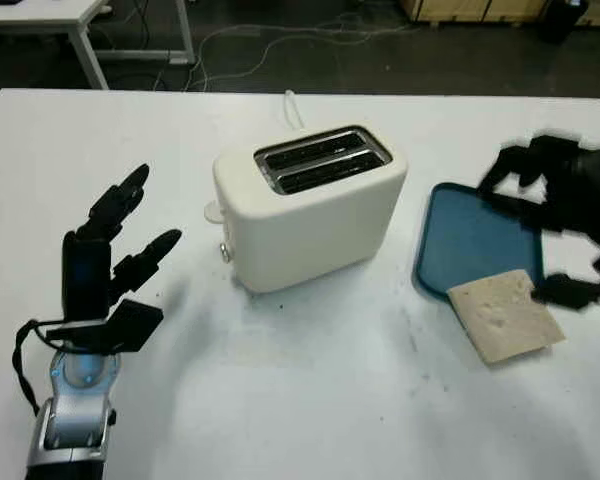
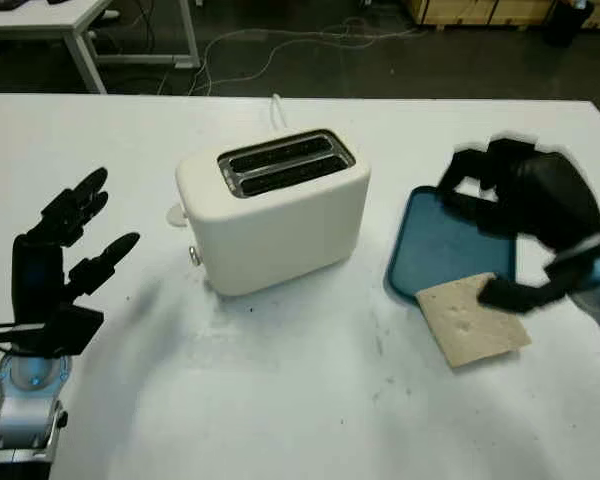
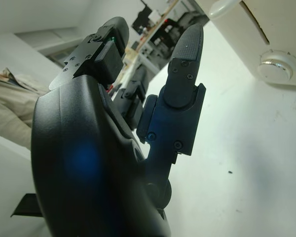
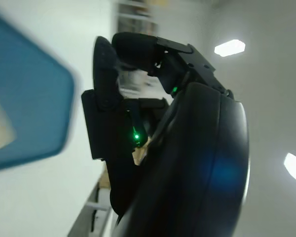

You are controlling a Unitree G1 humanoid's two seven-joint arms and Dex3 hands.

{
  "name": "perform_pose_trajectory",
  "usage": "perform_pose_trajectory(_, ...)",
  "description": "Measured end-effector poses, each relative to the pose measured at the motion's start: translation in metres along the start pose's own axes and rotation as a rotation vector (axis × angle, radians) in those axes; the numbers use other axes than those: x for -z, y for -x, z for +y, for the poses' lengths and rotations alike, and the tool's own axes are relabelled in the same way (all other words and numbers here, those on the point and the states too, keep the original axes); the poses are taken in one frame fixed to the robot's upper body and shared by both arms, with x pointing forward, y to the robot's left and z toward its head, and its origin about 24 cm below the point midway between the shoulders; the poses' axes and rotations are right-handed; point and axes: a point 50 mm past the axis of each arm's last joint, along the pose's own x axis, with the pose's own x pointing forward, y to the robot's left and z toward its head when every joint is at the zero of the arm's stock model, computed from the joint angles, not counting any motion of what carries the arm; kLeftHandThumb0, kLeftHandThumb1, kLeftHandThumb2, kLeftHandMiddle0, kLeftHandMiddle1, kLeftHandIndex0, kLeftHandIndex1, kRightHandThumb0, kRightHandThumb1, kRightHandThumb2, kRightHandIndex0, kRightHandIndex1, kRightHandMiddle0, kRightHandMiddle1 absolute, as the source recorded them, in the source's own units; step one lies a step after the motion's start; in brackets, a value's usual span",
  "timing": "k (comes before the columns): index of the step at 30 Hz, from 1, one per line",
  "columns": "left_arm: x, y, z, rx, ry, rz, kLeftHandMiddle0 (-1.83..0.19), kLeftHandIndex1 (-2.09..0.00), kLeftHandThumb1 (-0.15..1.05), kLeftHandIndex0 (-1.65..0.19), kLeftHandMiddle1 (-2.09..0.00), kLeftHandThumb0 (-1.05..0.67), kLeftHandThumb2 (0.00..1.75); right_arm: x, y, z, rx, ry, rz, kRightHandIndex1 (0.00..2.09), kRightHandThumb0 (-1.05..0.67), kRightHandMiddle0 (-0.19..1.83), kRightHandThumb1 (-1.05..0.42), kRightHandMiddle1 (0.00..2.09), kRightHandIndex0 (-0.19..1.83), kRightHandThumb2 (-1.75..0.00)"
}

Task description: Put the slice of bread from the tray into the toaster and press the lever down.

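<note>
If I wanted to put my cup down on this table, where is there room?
Bare table lies in front of the toaster, between the left hand and the bread slice. It is crowded around the blue tray, where the right hand hovers.

Beyond our white table (image 1: 280, 400) we see a dark floor (image 1: 380, 55) strewn with pale cables (image 1: 270, 35), another white table's leg (image 1: 85, 45) at far left, wooden crates (image 1: 480, 10) at far right, and ceiling lights (image 4: 230, 48) overhead.
</note>
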Motion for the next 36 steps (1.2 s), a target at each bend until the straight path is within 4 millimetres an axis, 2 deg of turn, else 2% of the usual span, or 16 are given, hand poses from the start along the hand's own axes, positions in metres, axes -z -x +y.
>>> perform_pose_trajectory(1,0.0,0.0,0.0,0.0,0.001,0.0,-0.63,0.0,0.92,-0.54,0.0,-0.46,0.04,-0.003,0.005,0.003,-0.053,0.011,0.006,1.1,-0.59,0.54,-0.9,0.33,0.29,-0.01)
perform_pose_trajectory(2,0.0,0.0,0.0,0.0,0.002,0.0,-0.62,0.0,0.92,-0.54,0.0,-0.47,0.04,-0.005,0.011,0.005,-0.109,0.025,0.015,0.85,-0.61,0.5,-0.9,0.16,0.24,0.0)
perform_pose_trajectory(3,0.0,0.0,0.0,0.0,0.002,0.0,-0.62,0.0,0.92,-0.54,0.0,-0.47,0.04,-0.008,0.016,0.006,-0.163,0.043,0.024,0.66,-0.61,0.46,-0.9,0.08,0.23,0.0)
perform_pose_trajectory(5,0.0,0.0,0.0,0.0,0.005,0.001,-0.62,0.0,0.92,-0.54,0.0,-0.47,0.04,-0.015,0.026,0.009,-0.273,0.095,0.036,0.35,-0.64,0.25,-0.87,0.02,0.09,0.0)
perform_pose_trajectory(8,0.001,0.0,0.0,0.0,0.005,0.004,-0.62,0.0,0.92,-0.54,0.0,-0.47,0.04,-0.029,0.036,0.014,-0.457,0.171,0.076,0.06,-0.67,0.05,-0.85,0.0,0.01,0.0)
perform_pose_trajectory(13,0.003,0.0,0.0,0.002,0.002,0.007,-0.63,0.0,0.92,-0.54,0.0,-0.45,0.04,-0.048,0.039,0.009,-0.582,0.314,0.116,0.0,-0.72,0.0,-0.81,0.0,0.0,0.0)
perform_pose_trajectory(19,0.003,0.0,0.0,0.001,0.002,0.007,-0.63,0.0,0.92,-0.54,0.0,-0.48,0.04,-0.055,0.042,-0.001,-0.648,0.47,0.17,0.0,-0.8,0.0,-0.79,0.0,0.0,0.0)
perform_pose_trajectory(22,0.003,0.0,0.001,0.003,-0.002,0.007,-0.62,0.0,0.92,-0.53,0.0,-0.48,0.05,-0.054,0.045,-0.007,-0.645,0.55,0.214,0.0,-0.7,0.0,-0.81,0.0,0.0,-0.01)
perform_pose_trajectory(25,0.004,0.0,0.001,0.005,-0.006,0.01,-0.63,0.0,0.92,-0.53,0.0,-0.49,0.05,-0.05,0.047,-0.005,-0.626,0.644,0.268,0.0,-0.36,0.0,-0.89,0.0,0.0,-0.06)
perform_pose_trajectory(27,0.004,0.0,0.001,0.006,-0.009,0.009,-0.63,0.0,0.92,-0.53,0.0,-0.49,0.05,-0.045,0.047,0.002,-0.591,0.689,0.293,0.0,-0.23,0.0,-0.91,0.0,0.0,-0.13)
perform_pose_trajectory(32,0.004,0.0,0.001,0.001,-0.012,0.007,-0.64,0.0,0.92,-0.54,-0.01,-0.47,0.04,-0.025,0.051,0.032,-0.605,0.687,0.313,0.0,-0.21,0.0,-0.92,0.0,0.0,-0.14)
perform_pose_trajectory(36,0.004,0.0,0.002,-0.006,-0.01,0.005,-0.64,0.0,0.92,-0.54,0.0,-0.48,0.04,-0.011,0.053,0.048,-0.592,0.677,0.303,0.0,-0.09,0.0,-0.92,0.0,0.0,-0.29)
